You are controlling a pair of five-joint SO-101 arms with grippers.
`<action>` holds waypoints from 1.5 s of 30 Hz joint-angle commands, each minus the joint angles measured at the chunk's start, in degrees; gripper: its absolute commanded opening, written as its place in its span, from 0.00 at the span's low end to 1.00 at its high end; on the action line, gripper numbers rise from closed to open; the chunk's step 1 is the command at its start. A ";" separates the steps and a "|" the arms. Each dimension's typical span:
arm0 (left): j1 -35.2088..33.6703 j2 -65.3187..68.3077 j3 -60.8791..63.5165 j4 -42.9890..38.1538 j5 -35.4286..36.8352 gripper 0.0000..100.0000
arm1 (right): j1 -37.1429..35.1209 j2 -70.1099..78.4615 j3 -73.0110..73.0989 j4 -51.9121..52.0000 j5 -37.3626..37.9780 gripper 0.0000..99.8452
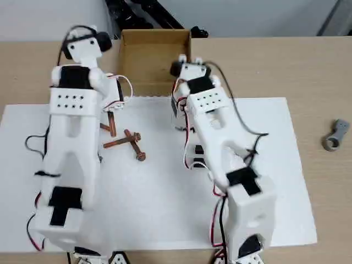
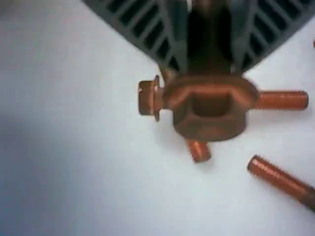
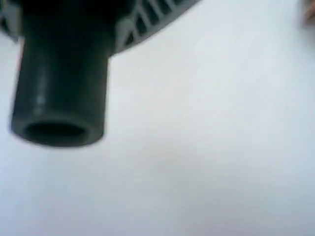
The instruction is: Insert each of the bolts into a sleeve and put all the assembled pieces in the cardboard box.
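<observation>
I have a part in each arm, so I judge this to be the point just before the first insertion. My left gripper point(image 2: 209, 46) is clamped on the shank of the held bolt point(image 2: 209, 105), whose hex head faces the wrist camera. It hangs over the loose bolts point(image 1: 125, 142), which lie crossed on the white sheet point(image 1: 165, 209) nearer the sheet's far edge than its near one. My right gripper point(image 3: 64, 24) is closed around a black sleeve point(image 3: 58, 93), with the open mouth clear of the fingers and pointing at the sheet.

From above, the two grippers sit apart near the sheet's far edge. The cardboard box point(image 1: 155, 60) stands on the tabletop point(image 1: 308, 66) just beyond that edge, and I see no assembled piece in it. A grey part point(image 1: 335, 135) lies off the sheet toward the tabletop's right edge.

Next I would need to bring the two together. One arm must turn so that the thread end lines up with the sleeve's bore, and then I would feed it in slowly. I expect a small tilt to jam the bolt at the rim.
</observation>
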 commanded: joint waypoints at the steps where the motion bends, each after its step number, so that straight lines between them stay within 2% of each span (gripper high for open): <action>1: -0.09 -7.56 -0.40 -2.46 -0.88 0.01 | -0.48 -12.00 -1.14 3.03 3.78 0.01; 8: -0.09 -13.10 -0.31 -2.81 -4.22 0.01 | -1.54 -28.97 -0.97 9.54 8.53 0.01; 16: 0.26 -19.60 -0.31 -2.99 -5.63 0.01 | -3.47 -53.14 -0.35 9.89 10.55 0.01; 19: 0.35 -21.19 -0.31 -2.99 -5.63 0.01 | -3.47 -60.79 5.36 9.71 10.55 0.00; 23: 1.41 -21.63 -0.31 -3.78 -5.54 0.01 | -3.38 -69.85 22.15 7.34 10.11 0.00; 28: 5.71 -21.80 1.10 -8.09 -5.36 0.01 | -3.38 -80.48 48.09 -13.14 5.89 0.00; 35: 10.29 -21.98 5.49 -16.70 -5.36 0.01 | -3.47 -91.03 78.86 -44.00 5.71 0.00; 39: 10.37 -21.98 5.49 -20.04 -5.36 0.01 | -3.47 -93.58 88.35 -57.01 5.71 0.00; 45: 16.35 -22.07 5.67 -19.78 -5.27 0.01 | -3.47 -93.93 92.92 -65.19 5.71 0.00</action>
